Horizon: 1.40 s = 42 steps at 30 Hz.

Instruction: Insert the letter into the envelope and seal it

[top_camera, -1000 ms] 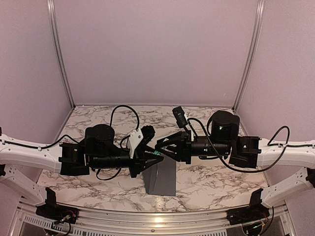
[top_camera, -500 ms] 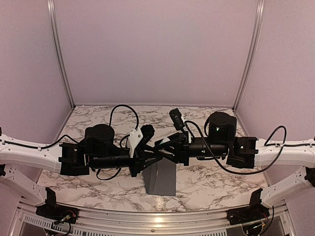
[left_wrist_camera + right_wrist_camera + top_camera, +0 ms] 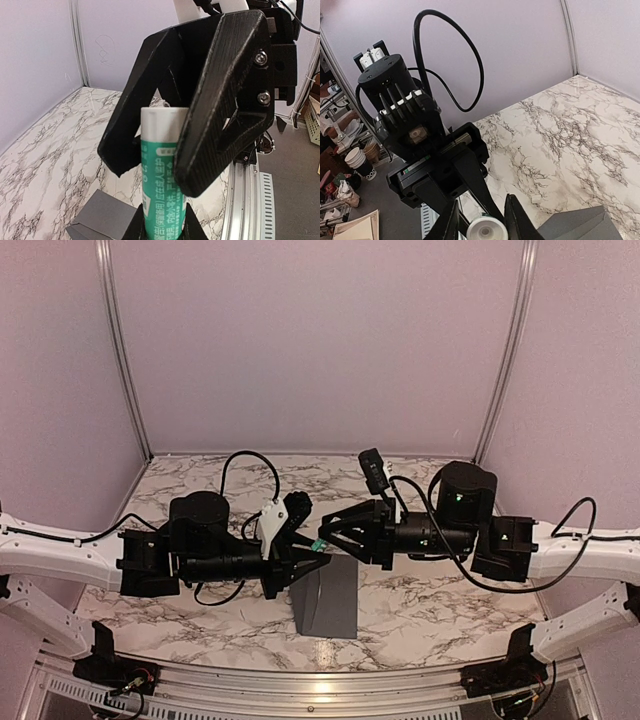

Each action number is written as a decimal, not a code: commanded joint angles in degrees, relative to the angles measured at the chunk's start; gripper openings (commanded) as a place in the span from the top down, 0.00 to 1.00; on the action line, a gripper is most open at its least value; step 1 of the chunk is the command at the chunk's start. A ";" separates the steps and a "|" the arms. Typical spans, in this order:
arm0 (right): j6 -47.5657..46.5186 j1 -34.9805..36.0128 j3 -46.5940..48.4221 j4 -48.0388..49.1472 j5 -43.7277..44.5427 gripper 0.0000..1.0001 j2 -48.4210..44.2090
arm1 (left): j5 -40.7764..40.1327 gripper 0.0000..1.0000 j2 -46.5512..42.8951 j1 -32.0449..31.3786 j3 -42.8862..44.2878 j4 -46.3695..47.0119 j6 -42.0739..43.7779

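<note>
On the marble bench [image 3: 440, 610], the dark grey envelope [image 3: 330, 605] lies near-centre; the letter is not visible. Above it, the left claw [image 3: 165, 226] pinches a green glue tube [image 3: 162, 165], and the right claw [image 3: 480, 220] is closing around its white cap [image 3: 487, 231]. A straight, steady pull along the tube should uncap it cleanly.

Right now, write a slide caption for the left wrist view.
Left gripper holds a green-and-white tube; right gripper flanks its white end, envelope below.

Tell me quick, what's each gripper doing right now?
Left gripper: closed, holding the white-and-green tube.
Right gripper: closing on that tube's white cap end.
</note>
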 commanded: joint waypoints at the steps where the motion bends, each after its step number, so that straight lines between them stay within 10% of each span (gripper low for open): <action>1: 0.00 0.23 2.64 -0.81 2.51 0.76 -1.35 | -0.01 1.00 -0.94 -0.25 -0.28 1.86 0.47; 15: -3.29 0.27 0.26 0.81 -5.02 0.95 -2.09 | 6.83 1.00 -2.43 -0.25 -0.74 1.80 0.58; 24: -11.71 0.27 -1.75 1.28 -18.56 0.88 -3.99 | 19.60 1.00 -4.19 -0.25 -1.27 1.72 1.10; 42: -7.47 0.27 2.23 -3.41 -9.23 0.56 -3.65 | 16.35 1.00 -2.59 -0.25 -0.93 1.71 0.96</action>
